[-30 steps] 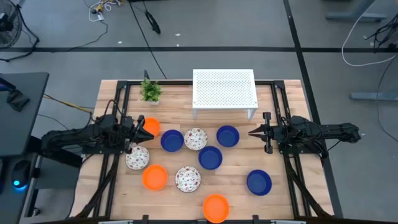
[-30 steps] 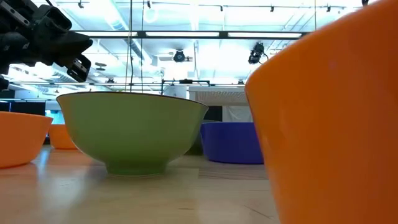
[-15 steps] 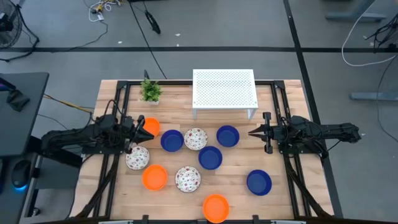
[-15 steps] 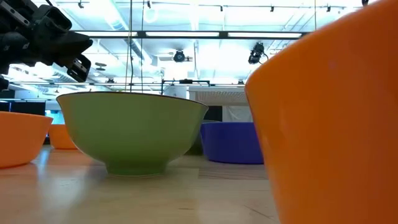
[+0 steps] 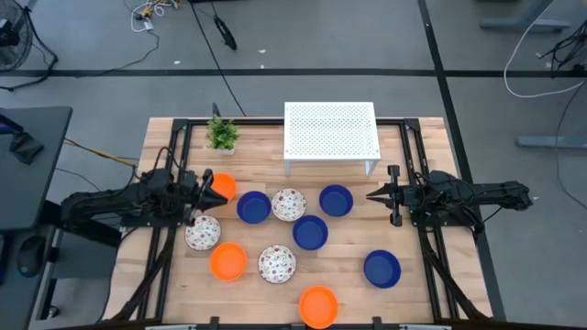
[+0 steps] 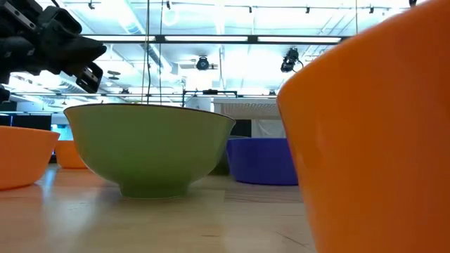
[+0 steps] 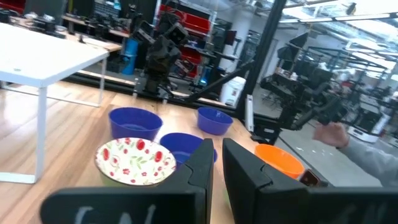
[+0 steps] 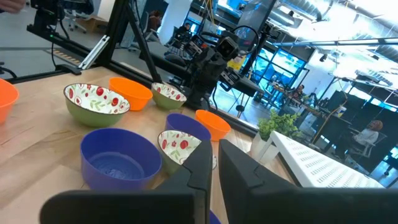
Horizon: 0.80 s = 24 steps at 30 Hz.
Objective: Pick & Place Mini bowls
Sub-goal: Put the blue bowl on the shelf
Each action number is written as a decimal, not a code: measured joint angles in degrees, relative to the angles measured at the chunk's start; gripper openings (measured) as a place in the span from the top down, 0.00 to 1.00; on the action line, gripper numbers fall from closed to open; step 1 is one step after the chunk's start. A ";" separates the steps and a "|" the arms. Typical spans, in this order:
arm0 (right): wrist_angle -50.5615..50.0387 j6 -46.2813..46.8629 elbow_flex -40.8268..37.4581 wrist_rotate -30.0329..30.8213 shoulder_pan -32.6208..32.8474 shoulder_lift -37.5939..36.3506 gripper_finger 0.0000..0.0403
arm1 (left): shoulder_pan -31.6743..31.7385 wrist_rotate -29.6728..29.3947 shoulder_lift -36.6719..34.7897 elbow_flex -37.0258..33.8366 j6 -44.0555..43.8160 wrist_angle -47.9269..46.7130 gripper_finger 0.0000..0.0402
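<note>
Ten mini bowls rest upright on the wooden table in the high view: orange ones (image 5: 220, 187) (image 5: 227, 261) (image 5: 318, 305), blue ones (image 5: 253, 207) (image 5: 336, 201) (image 5: 310, 233) (image 5: 382, 269), speckled ones (image 5: 288, 204) (image 5: 202, 233) (image 5: 276, 264). My left gripper (image 5: 209, 192) (image 7: 217, 163) is shut and hangs above the table by the far-left orange bowl; the low view shows it raised (image 6: 88, 67). My right gripper (image 5: 370, 194) (image 8: 214, 163) is shut, just right of the far blue bowl, pointing left.
A white perforated stand (image 5: 330, 133) sits at the table's far edge, with a small green potted plant (image 5: 221, 134) to its left. Black frame rails run along both table sides. Bare wood lies near the right and near-left corners. A person's hand (image 7: 333, 132) shows beyond the table.
</note>
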 joint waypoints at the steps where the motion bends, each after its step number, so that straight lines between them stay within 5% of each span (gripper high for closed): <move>1: 0.00 0.00 -0.02 0.01 0.00 0.00 0.92 | 0.00 -0.31 0.00 0.00 -0.04 0.00 0.90; 9: 4.18 0.00 -0.01 1.83 0.00 0.00 0.92 | 0.00 -1.43 0.02 0.00 0.88 1.24 0.90; 14: 6.70 0.00 0.00 3.83 0.00 0.00 0.92 | 0.01 -8.08 0.02 0.00 6.57 12.47 0.90; 18: 9.02 0.06 -0.02 11.31 -0.08 -0.06 0.92 | 0.00 -8.29 0.00 0.00 7.69 22.96 0.90; 22: 7.69 -0.83 -0.02 10.59 0.00 -0.01 0.92 | 0.00 -8.74 0.00 0.00 6.39 25.26 0.90; 24: 8.20 -8.50 -0.02 10.67 -0.26 0.03 0.92 | 0.00 -9.96 0.02 0.00 6.15 25.09 0.90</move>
